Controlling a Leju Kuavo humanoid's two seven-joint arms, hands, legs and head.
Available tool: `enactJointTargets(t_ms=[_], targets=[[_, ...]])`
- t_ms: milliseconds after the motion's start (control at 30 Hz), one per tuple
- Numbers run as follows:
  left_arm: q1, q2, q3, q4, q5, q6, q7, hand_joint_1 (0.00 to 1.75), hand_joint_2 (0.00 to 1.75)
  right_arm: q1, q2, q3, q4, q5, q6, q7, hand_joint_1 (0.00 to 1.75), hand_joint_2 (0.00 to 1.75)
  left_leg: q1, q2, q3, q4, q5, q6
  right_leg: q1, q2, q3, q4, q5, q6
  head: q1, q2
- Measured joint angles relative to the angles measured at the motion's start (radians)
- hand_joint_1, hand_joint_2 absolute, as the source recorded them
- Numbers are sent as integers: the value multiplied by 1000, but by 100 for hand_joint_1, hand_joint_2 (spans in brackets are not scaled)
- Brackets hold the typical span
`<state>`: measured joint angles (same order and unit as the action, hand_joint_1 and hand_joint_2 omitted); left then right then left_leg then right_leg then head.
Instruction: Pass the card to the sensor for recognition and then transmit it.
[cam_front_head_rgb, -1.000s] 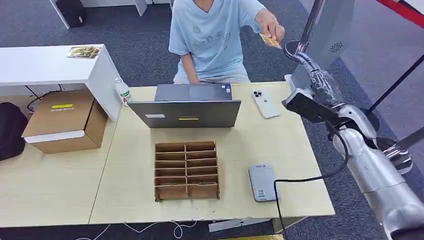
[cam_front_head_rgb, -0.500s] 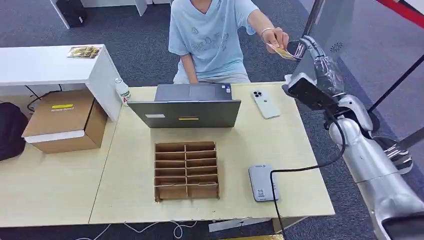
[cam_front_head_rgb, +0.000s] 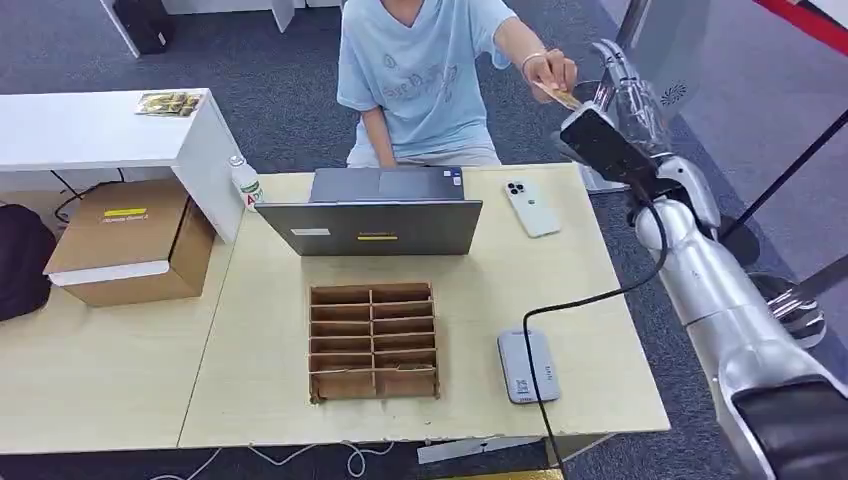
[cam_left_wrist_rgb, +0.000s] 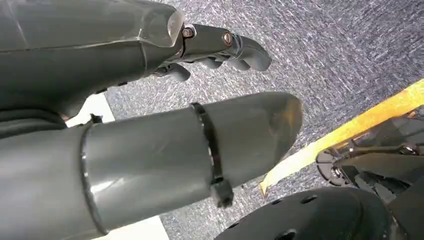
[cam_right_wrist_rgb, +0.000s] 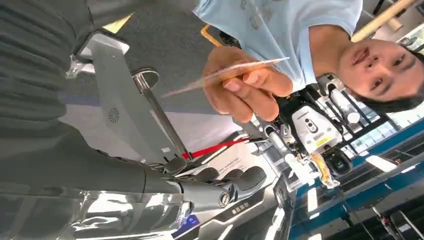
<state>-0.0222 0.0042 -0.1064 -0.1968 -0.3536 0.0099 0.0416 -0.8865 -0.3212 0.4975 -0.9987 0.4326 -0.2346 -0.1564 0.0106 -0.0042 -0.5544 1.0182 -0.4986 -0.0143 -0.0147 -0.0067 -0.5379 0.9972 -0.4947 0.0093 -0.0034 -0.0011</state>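
A person in a light blue shirt (cam_front_head_rgb: 420, 70) sits behind the table and holds out a thin yellow card (cam_front_head_rgb: 565, 98) pinched in their hand (cam_front_head_rgb: 548, 72). My right hand (cam_front_head_rgb: 628, 95) is raised beside that card, fingers (cam_front_head_rgb: 612, 58) stretched upward. In the right wrist view the card (cam_right_wrist_rgb: 225, 75) sits in the person's fingers (cam_right_wrist_rgb: 245, 87), apart from my outstretched fingers (cam_right_wrist_rgb: 220, 187); my right hand (cam_right_wrist_rgb: 150, 195) holds nothing. The grey card sensor (cam_front_head_rgb: 527, 366) lies on the table's near right with a black cable. My left hand (cam_left_wrist_rgb: 165, 150) hangs over carpet, empty, fingers (cam_left_wrist_rgb: 235, 47) apart from the thumb.
On the table (cam_front_head_rgb: 250, 400) stand a wooden compartment rack (cam_front_head_rgb: 372, 340), an open laptop (cam_front_head_rgb: 380, 212) and a white phone (cam_front_head_rgb: 530, 207). A cardboard box (cam_front_head_rgb: 130, 240), a small bottle (cam_front_head_rgb: 245, 183) and a white shelf (cam_front_head_rgb: 100, 130) sit at the left. A metal stand (cam_front_head_rgb: 640, 30) rises behind my right hand.
My right arm has lifted and swung up toward the person. The person's hand moved the card toward my right hand, so the card now lies right beside it.
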Motion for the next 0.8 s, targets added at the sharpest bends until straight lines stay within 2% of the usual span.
enactJointTargets(t_ms=[800], targets=[[0,1,0,0,-9,-6,-3,0,0,-21,5,3,62,-19,-42,-16,175,175,0,0,0,0,0,0,0,0,0,0,0,0,0,0]])
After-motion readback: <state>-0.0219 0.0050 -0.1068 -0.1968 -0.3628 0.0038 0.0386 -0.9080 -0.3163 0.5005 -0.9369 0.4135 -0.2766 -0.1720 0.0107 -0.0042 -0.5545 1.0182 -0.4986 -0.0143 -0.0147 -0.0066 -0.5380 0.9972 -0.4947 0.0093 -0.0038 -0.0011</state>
